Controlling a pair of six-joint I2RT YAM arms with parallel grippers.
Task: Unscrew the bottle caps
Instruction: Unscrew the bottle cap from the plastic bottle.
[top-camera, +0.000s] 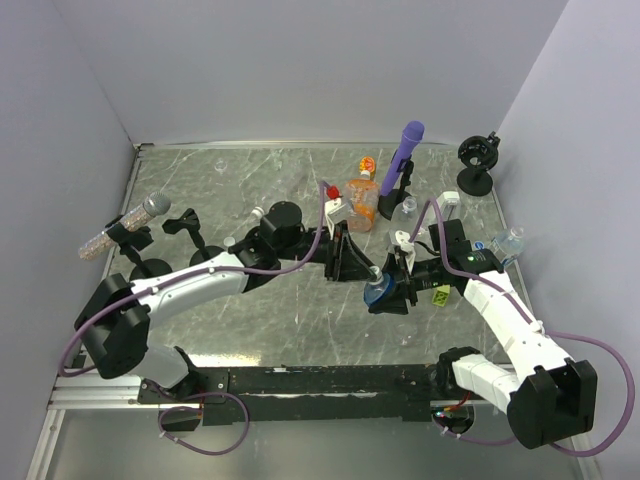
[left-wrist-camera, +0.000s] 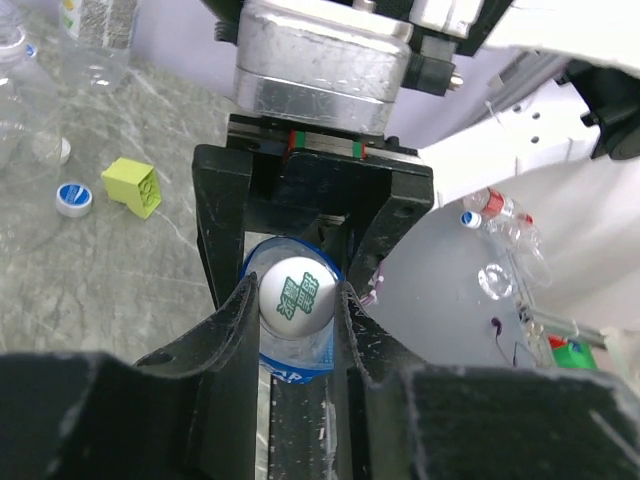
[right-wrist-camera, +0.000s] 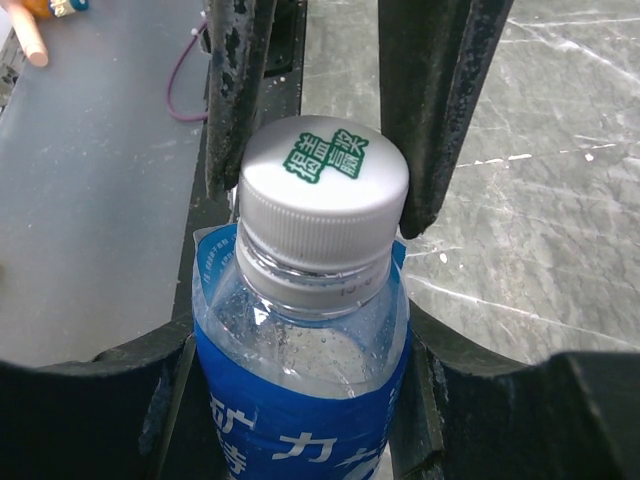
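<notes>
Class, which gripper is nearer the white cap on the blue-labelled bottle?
Left. The left gripper pinches the white cap from both sides; the right gripper grips the bottle lower down, around its blue label.

White cap (right-wrist-camera: 322, 175), green print; bottle (right-wrist-camera: 300, 400) label blue; fingers (right-wrist-camera: 440, 100) black.
</notes>
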